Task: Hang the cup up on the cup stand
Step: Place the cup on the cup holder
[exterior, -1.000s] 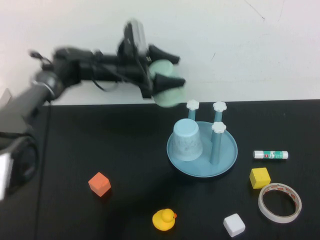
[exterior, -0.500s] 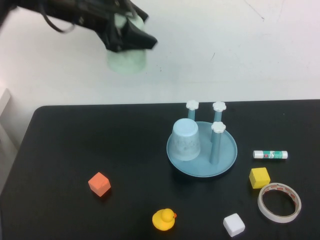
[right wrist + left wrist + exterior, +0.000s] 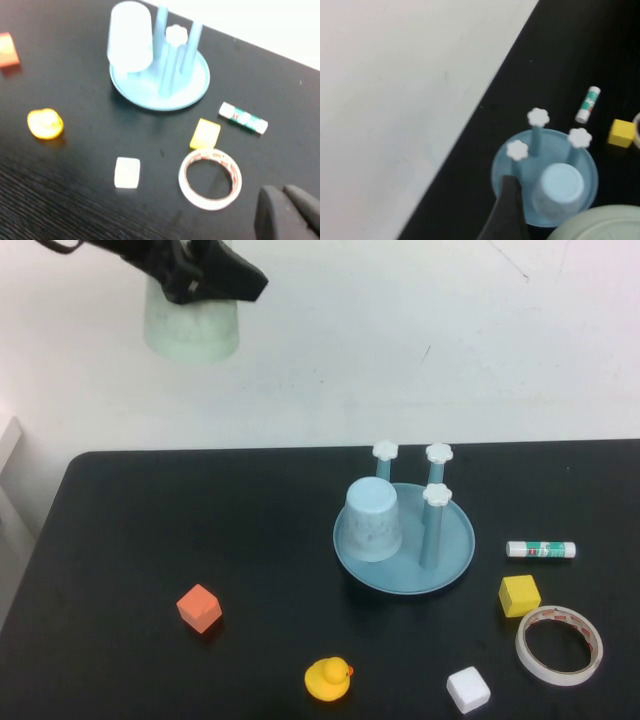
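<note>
The cup (image 3: 191, 328), a pale mint-green tumbler, hangs high in the air at the far left, wide end down, with my left gripper (image 3: 203, 282) shut on it. In the left wrist view one dark finger (image 3: 508, 210) and the cup's edge (image 3: 605, 226) show above the table. The cup stand (image 3: 455, 558), a round blue tray with white-capped pegs (image 3: 437, 495), sits right of centre and carries an upturned light blue cup (image 3: 373, 520); the stand (image 3: 590, 175) lies far below the held cup. My right gripper (image 3: 291, 212) is shut and empty, hovering high above the table.
Right of the stand lie a glue stick (image 3: 541, 550), a yellow cube (image 3: 520, 595) and a tape ring (image 3: 559, 644). Along the front are a white cube (image 3: 468, 689), a yellow duck (image 3: 328, 678) and an orange cube (image 3: 199, 608). A white wall stands behind the table.
My left arm has carried the cup up and to the left, from just beside the stand's back pegs to high at the far left. Nothing on the table moved.
</note>
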Robot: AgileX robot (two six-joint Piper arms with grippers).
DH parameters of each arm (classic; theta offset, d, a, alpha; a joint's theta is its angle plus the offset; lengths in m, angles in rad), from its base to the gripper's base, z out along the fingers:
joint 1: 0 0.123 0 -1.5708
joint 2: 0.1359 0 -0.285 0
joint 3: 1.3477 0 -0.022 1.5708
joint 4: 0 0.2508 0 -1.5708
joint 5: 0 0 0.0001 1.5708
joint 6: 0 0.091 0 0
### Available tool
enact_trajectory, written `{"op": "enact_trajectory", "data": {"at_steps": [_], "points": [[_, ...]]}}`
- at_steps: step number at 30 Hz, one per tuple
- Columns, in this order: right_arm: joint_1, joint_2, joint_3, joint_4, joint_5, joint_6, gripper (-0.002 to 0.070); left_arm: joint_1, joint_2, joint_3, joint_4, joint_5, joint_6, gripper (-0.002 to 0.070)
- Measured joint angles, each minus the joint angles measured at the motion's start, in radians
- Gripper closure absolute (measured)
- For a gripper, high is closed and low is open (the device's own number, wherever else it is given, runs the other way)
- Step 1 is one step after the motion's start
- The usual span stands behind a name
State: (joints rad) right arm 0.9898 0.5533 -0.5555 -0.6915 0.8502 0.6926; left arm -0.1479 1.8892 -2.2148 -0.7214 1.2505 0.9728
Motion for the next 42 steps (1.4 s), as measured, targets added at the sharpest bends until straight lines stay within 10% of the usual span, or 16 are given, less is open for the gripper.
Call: {"op": "enact_trajectory", "data": {"at_steps": [11,18,30,42], "points": [[-0.144,0.547,-0.270,0.032,-0.125,-0.041,0.0678,0.000,-0.010,0.330,-0.082,-0.146,0.025,0.0141],[-0.508,0.667,-0.350,0.400,-0.279,-0.594,0.0678,0.000,-0.010,0.363,-0.103,-0.171,0.050,0.0141],[-0.936,1.145,-0.449,1.643,-0.304,-1.896,0.0678,0.000,-0.012,0.364,-0.175,-0.189,0.065,0.0141],[-0.934,1.682,-0.969,1.673,-0.304,-1.884,0.0678,-0.008,-0.012,0.368,-0.202,-0.275,0.065,0.0141]]}}
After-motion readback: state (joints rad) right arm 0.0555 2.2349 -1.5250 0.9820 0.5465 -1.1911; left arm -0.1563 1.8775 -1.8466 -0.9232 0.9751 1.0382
